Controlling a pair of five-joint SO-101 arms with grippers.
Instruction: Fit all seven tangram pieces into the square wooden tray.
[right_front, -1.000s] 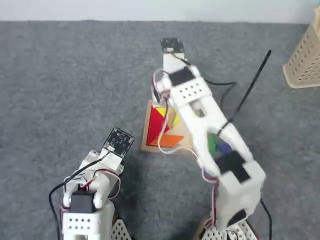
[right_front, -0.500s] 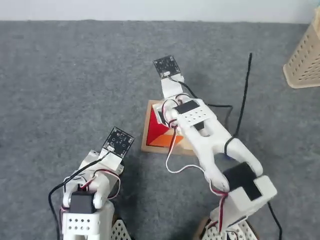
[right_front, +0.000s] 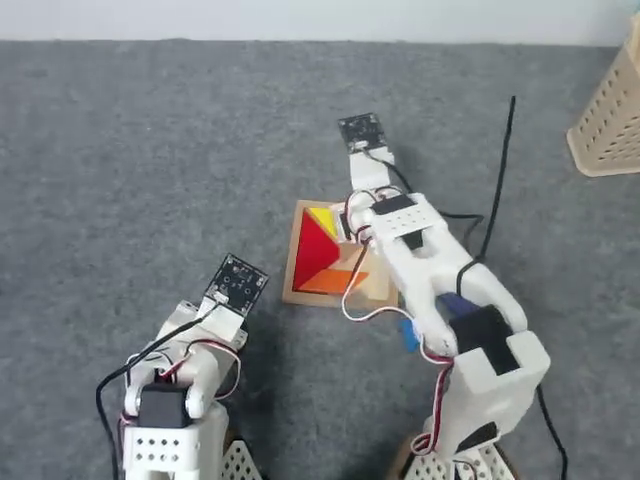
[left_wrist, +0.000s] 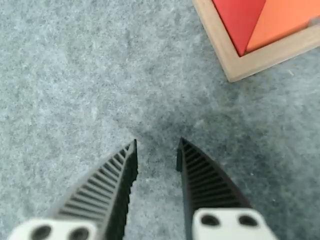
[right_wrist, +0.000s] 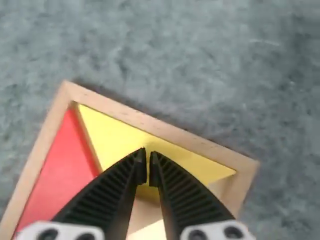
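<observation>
The square wooden tray (right_front: 291, 262) lies mid-table and holds a yellow triangle (right_front: 325, 217), a red triangle (right_front: 314, 250) and an orange parallelogram (right_front: 330, 283). My right gripper (right_wrist: 148, 156) hovers shut over the yellow triangle (right_wrist: 115, 135), beside the red triangle (right_wrist: 55, 175), inside the tray's rim (right_wrist: 200, 142); nothing sits between its fingers. My left gripper (left_wrist: 157, 144) is open over bare carpet, short of the tray's near corner (left_wrist: 235, 67). A blue piece (right_front: 408, 335) lies on the carpet beside the right arm, and a dark blue piece (right_front: 455, 303) peeks from under it.
A beige perforated basket (right_front: 610, 110) stands at the far right edge. A black cable (right_front: 497, 170) trails from the right arm across the carpet. The right arm (right_front: 440, 300) covers the tray's right side. Grey carpet extends to the left and far side.
The right arm has dropped lower and swung over the tray, its wrist first nearer, then shifting right. A green piece seen earlier through the arm is now hidden. The left arm has kept still.
</observation>
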